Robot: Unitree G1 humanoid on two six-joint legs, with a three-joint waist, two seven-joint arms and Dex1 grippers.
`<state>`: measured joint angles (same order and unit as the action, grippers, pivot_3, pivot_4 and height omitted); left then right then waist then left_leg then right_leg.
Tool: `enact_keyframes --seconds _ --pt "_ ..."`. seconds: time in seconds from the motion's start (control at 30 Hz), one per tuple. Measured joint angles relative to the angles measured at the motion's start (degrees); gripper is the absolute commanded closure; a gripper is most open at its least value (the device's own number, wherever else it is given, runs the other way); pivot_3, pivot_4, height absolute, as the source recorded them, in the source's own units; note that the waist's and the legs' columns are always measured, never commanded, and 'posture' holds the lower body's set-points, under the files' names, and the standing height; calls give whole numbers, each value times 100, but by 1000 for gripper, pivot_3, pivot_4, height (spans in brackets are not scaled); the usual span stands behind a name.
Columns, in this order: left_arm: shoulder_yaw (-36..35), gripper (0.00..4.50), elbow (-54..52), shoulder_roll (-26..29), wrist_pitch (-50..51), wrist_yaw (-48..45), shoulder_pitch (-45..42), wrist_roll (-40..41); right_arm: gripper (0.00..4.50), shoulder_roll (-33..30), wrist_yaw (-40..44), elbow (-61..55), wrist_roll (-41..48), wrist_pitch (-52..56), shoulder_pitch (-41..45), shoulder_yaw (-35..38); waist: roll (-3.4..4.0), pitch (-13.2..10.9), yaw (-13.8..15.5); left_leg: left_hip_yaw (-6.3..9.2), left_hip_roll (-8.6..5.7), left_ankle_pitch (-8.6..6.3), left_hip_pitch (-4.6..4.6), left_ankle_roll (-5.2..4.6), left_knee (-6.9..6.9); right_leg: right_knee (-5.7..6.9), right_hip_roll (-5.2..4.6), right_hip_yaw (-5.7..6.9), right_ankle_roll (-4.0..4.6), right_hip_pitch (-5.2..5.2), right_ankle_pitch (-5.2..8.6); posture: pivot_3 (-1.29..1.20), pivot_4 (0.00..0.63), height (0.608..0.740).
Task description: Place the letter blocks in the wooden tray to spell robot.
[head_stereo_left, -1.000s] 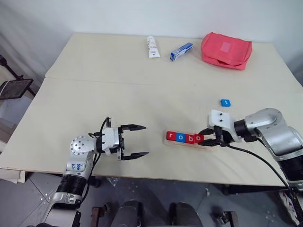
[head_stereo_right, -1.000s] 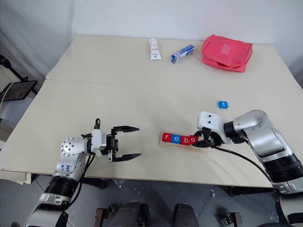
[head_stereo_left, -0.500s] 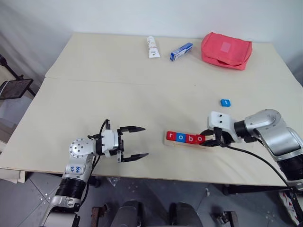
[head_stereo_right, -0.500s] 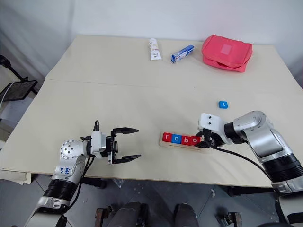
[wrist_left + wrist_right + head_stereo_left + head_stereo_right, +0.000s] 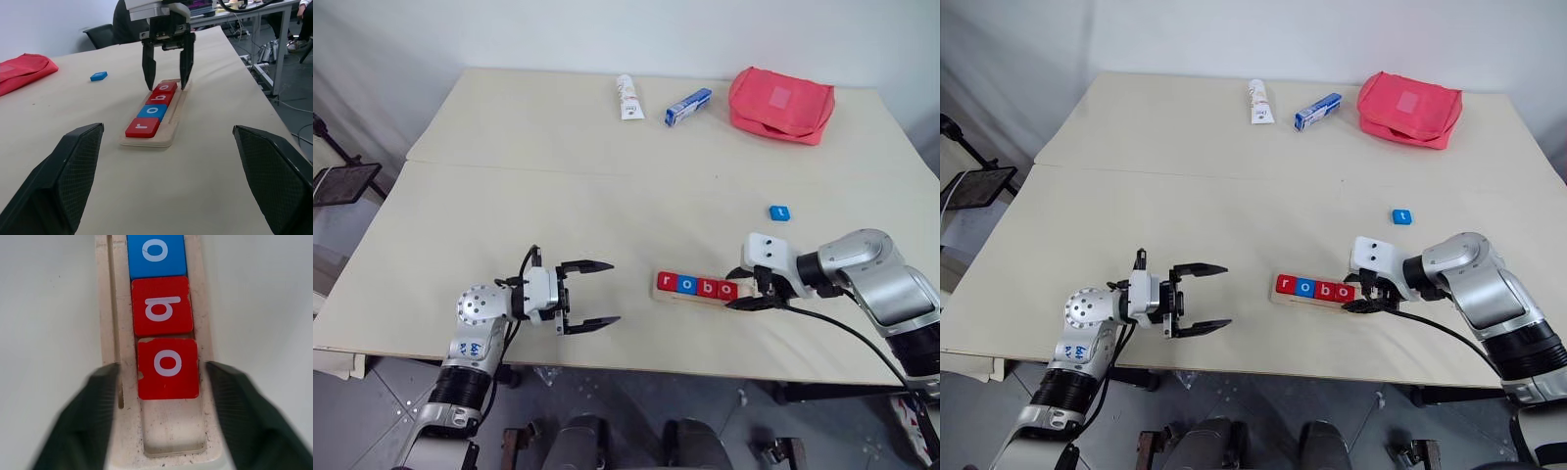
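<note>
Even, soft light falls on the pale desk, bright with no glare. Shadows are faint: a thin dark edge lies under the wooden tray and under the right gripper. The head views are sharp throughout. In the right wrist view the near fingers are blurred, out of focus, while the red block reads crisply.

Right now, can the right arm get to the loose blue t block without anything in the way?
Probably yes. The right gripper stands open at the wooden tray's end, straddling the last red o, and only bare table lies between it and the blue t block.
</note>
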<state>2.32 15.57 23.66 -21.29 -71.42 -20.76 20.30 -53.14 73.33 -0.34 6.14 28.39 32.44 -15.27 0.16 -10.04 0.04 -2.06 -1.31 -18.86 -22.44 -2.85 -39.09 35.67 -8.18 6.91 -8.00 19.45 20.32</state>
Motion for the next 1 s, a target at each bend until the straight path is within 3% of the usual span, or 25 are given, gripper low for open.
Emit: enact_keyframes --seconds 0.07,0.33,0.53,0.8,1.0 --pt "0 0 29 0 -6 -2 -2 0 24 0 -37 -80 39 66 -8 8 0 0 -1 0 0 0 0 0 0 0 0 0 0 0 0 0 150 740" --pt "0 0 61 2 -23 -3 -1 1 24 -118 -102 -627 375 438 -332 496 0 0 14 1 0 0 0 0 0 0 0 0 0 0 0 0 150 740" --pt "3 0 73 2 -56 -19 6 1 24 -196 -567 -1127 882 836 -1193 1582 0 0 69 0 -1 0 0 -1 0 0 -1 0 0 -2 0 0 150 740" --pt "3 0 85 4 -66 -118 11 5 24 644 -1729 -1236 1373 754 -1887 3020 0 0 120 -5 -1 0 1 -1 2 -1 1 -3 0 -2 0 0 150 740" --pt "11 0 134 -9 -58 -219 -23 5 24 1312 -2965 -602 1408 771 -1501 3429 0 0 102 -10 0 0 3 0 2 0 2 -3 0 0 0 0 150 740"
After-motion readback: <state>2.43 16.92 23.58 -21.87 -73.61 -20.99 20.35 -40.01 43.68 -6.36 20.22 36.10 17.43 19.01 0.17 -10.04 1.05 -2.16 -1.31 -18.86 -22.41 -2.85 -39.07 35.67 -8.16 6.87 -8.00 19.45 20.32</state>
